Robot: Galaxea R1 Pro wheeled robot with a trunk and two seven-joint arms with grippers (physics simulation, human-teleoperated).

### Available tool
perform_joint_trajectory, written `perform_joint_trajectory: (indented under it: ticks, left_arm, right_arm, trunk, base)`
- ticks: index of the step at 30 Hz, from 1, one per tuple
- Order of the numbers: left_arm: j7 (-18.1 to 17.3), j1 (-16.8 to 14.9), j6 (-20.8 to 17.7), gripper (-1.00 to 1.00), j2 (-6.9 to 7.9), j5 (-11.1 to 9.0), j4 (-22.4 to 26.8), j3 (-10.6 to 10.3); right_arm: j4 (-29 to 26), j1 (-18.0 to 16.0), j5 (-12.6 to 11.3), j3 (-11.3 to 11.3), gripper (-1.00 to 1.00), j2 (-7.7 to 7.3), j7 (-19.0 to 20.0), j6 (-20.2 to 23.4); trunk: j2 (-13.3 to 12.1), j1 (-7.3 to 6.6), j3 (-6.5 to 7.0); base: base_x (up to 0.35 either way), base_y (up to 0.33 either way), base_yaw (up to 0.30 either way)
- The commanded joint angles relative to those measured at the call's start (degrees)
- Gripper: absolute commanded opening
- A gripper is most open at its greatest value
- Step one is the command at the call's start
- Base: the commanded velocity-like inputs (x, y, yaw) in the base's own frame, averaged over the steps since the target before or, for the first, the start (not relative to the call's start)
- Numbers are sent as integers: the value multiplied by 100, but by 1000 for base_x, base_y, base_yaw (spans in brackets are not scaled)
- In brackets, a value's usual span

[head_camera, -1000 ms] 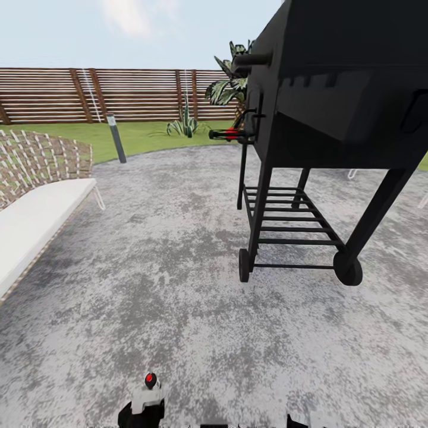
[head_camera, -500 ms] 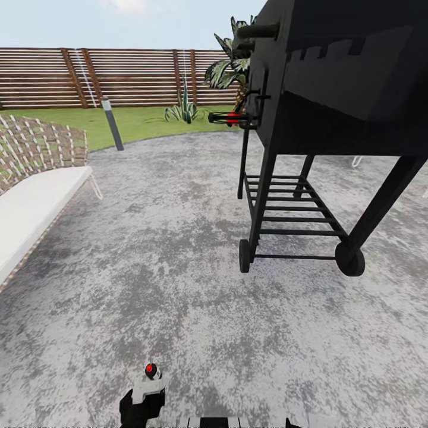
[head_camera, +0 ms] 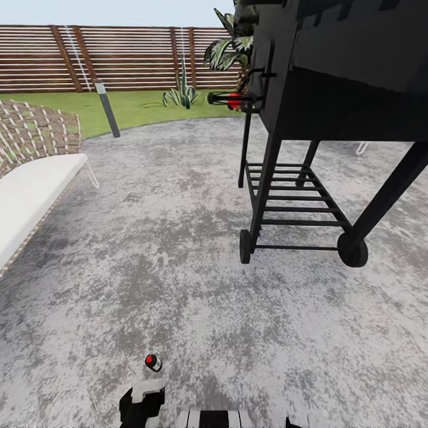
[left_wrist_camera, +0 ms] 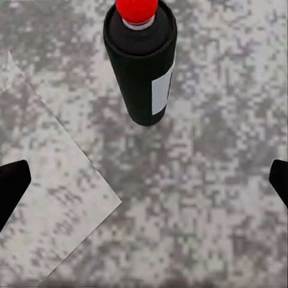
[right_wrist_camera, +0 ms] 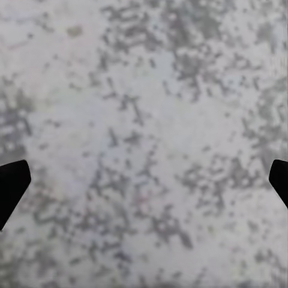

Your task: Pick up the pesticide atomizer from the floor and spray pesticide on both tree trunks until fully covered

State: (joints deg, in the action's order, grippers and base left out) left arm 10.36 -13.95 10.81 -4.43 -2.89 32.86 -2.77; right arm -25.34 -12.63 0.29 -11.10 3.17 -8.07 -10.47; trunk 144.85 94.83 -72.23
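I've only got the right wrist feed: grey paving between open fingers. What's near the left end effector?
Observer: A red-capped black canister with a white label, probably the atomizer, shows just beyond the left end effector.
Operator: Is that end effector around it?
Observer: No. Its fingers are spread wide, and the canister is ahead of them, untouched.
Operator: Anything to avoid ahead?
Observer: A black wheeled grill stands ahead on the right in the head view.
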Motion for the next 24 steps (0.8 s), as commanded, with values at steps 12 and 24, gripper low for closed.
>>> perform_joint_trajectory:
  ticks: [12,24]
  left_arm:
    - [53,-5,25,100,-4,-28,-7,-33]
    - [63,-11,18,100,-1,-32,1,-23]
  right_arm:
    - [-225,-12,-58,-335,100,-16,-2,-588]
    - [-1329,-28,-67,-654,100,-8,41,-586]
  trunk:
    - [18,30,-270]
    - [34,61,-536]
  base:
    - [0,0,0]
    - [0,0,0]
